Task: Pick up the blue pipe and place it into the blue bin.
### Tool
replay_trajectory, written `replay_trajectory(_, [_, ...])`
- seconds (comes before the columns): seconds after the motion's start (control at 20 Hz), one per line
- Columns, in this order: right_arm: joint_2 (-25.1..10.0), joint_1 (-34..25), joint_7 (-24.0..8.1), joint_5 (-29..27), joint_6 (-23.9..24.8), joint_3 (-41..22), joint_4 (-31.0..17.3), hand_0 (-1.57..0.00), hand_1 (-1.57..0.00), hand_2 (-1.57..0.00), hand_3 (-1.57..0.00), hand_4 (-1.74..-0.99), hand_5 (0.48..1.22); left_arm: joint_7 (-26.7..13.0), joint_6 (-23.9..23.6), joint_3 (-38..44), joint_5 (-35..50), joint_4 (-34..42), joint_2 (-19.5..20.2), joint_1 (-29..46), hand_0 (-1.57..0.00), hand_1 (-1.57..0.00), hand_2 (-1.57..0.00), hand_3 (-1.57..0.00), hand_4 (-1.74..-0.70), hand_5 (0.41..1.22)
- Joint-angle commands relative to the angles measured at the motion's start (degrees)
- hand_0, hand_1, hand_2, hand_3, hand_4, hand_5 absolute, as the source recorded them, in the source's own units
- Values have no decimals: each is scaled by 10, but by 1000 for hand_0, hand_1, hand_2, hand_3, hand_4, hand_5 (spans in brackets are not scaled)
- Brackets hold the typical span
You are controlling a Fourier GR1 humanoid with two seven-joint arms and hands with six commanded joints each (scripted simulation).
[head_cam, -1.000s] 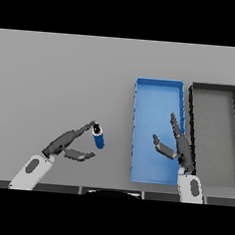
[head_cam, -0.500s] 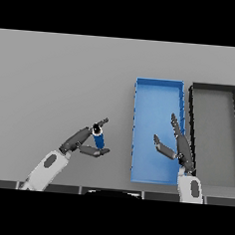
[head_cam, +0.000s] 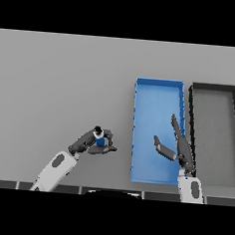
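Both my hands show: my left hand (head_cam: 90,143) curls fingers and thumb round the blue pipe (head_cam: 100,138) at the near left of the grey table (head_cam: 62,85), bare tabletop between it and the blue bin (head_cam: 159,90), over whose near right my right hand (head_cam: 181,147) hangs spread, just left of the black bin (head_cam: 215,88).

Surface: a grey table (head_cam: 57,80) is carrying everything, filling the view.
Blue bin (head_cam: 159,93): is sitting flat on the table, right of centre, long side running away from the robot.
Black bin (head_cam: 216,89): is lying just beside the blue bin, on its right, parallel to it.
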State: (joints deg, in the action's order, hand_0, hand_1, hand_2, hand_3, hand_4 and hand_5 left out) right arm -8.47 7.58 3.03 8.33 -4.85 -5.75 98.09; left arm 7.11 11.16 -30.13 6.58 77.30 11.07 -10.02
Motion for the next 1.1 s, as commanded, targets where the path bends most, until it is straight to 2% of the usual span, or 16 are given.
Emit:
replay_trajectory(0.0, [1,-4,-14,2,2,0,0,1,1,1,1,-1309,664,-6,-1,-1,-2,-4,-7,-4,-941,-1023,-1087,-1098,-1553,1020])
replay_trajectory(0.15, [0,-1,-6,7,3,-3,-2,1,1,1,1,-1302,666,2,-15,-14,-18,12,-6,4,-1248,-1290,-1323,-1306,-1639,1118])
replay_trajectory(0.35, [0,-11,-13,9,4,-3,-5,1,1,1,1,-1281,662,15,-28,-20,-20,35,-13,6,-1439,-1456,-1470,-1419,-1690,1179])
replay_trajectory(0.4, [-2,-16,-16,5,2,1,-12,1,1,1,1,-1279,656,22,-23,-15,-13,36,-13,-5,-1465,-1479,-1490,-1430,-1698,1187])
replay_trajectory(0.5, [-1,-13,1,6,3,1,-13,1,1,1,1,-1280,660,37,-23,-21,-8,69,-17,-3,-1503,-1512,-1519,-1445,-1710,1199])
replay_trajectory(0.55, [-3,-15,-5,7,1,1,-13,1,1,1,1,-1280,663,33,-20,-19,-2,76,-21,-14,-1517,-1524,-1529,-1447,-1714,1204])
replay_trajectory(0.6, [-4,-22,-14,15,6,0,-19,1,1,1,1,-1275,666,23,-21,-20,0,88,-24,-21,-1528,-1533,-1538,-1449,-1717,1207])
replay_trajectory(0.7, [-6,-15,2,21,5,-2,-23,1,1,1,1,-1278,678,9,-14,-21,7,108,-21,-26,-1543,-1547,-1550,-1450,-1720,1212])
replay_trajectory(1.05, [-11,-15,4,13,0,2,-16,1,1,1,1,-1273,688,-63,-13,-29,16,144,-28,-49,-1565,-1566,-1567,-1441,-1728,1219])
